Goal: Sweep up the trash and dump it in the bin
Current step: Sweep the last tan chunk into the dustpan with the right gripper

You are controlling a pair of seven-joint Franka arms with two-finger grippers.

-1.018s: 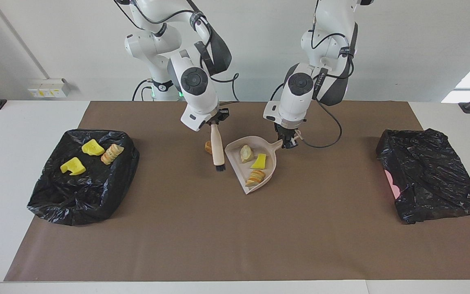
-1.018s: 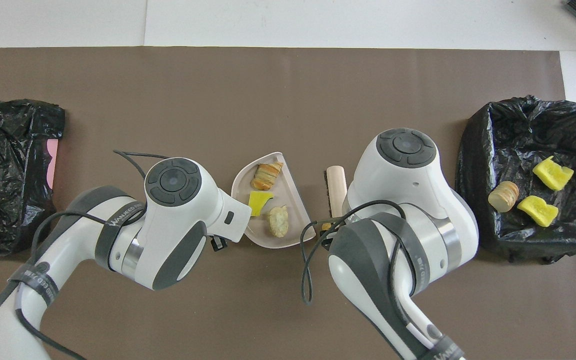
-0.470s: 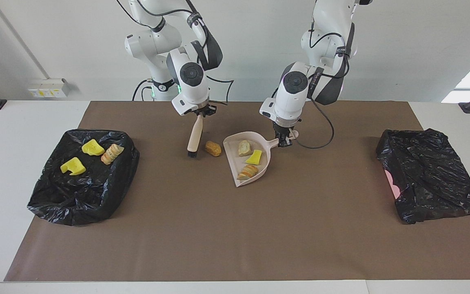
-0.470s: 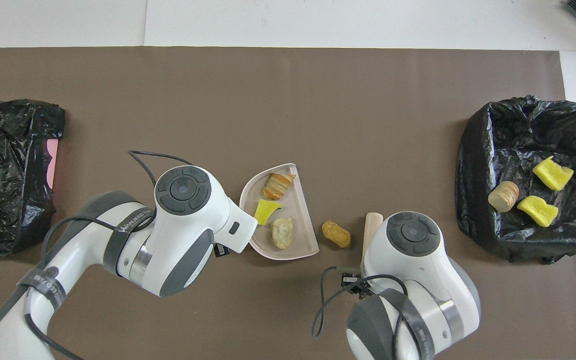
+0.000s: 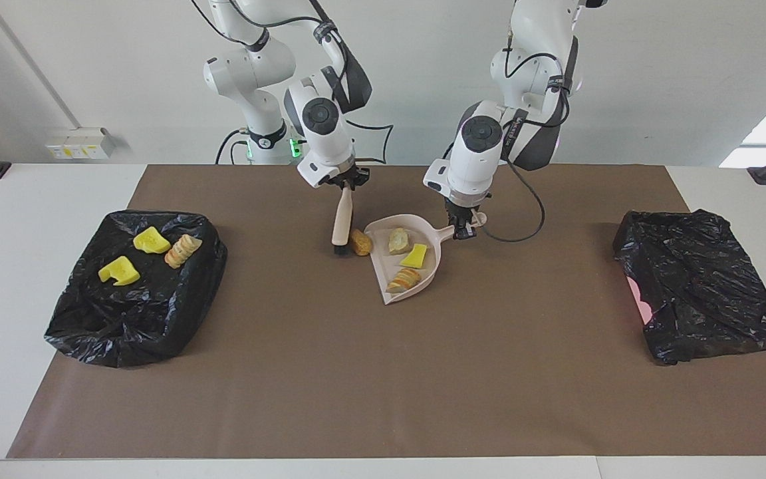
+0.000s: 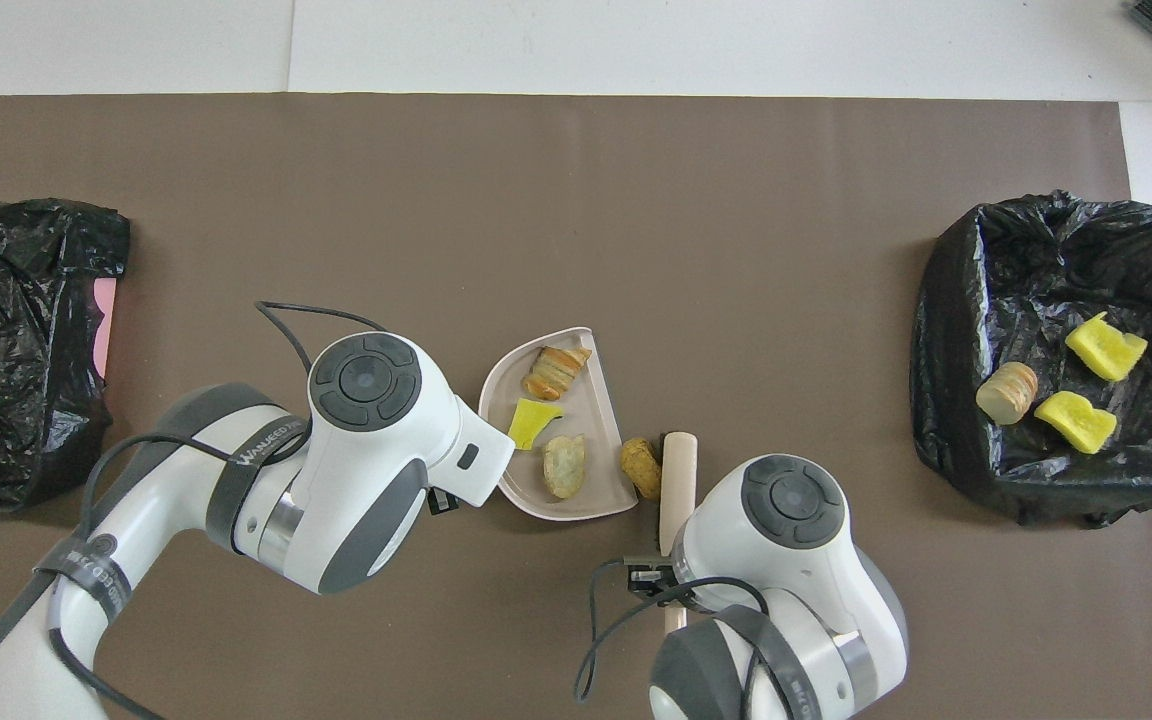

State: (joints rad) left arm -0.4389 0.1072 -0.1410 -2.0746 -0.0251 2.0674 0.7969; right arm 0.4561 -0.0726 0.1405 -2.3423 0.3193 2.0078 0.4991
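A beige dustpan (image 6: pixel 596 500) lies on the brown mat (image 6: pixel 536 200) near the middle of the bench. It holds three scraps: a striped bread chunk (image 6: pixel 554 371), a yellow wedge (image 6: pixel 530 422) and a pale chunk (image 6: pixel 564 466). A fourth, tan chunk (image 6: pixel 642 468) sits on the mat at the pan's straight open edge, touching or nearly touching it, with the brush (image 6: pixel 677 480) just beside it toward the right arm's end. The right arm covers the brush's lower end; the left arm covers the pan's handle. A black-lined bin (image 6: pixel 1046 300) at the right arm's end contains two yellow wedges (image 6: pixel 1104 346) (image 6: pixel 1074 421) and a round bread piece (image 6: pixel 1006 391). A second black bag (image 6: pixel 16 330) lies at the left arm's end, showing a pink patch (image 6: pixel 105 318).
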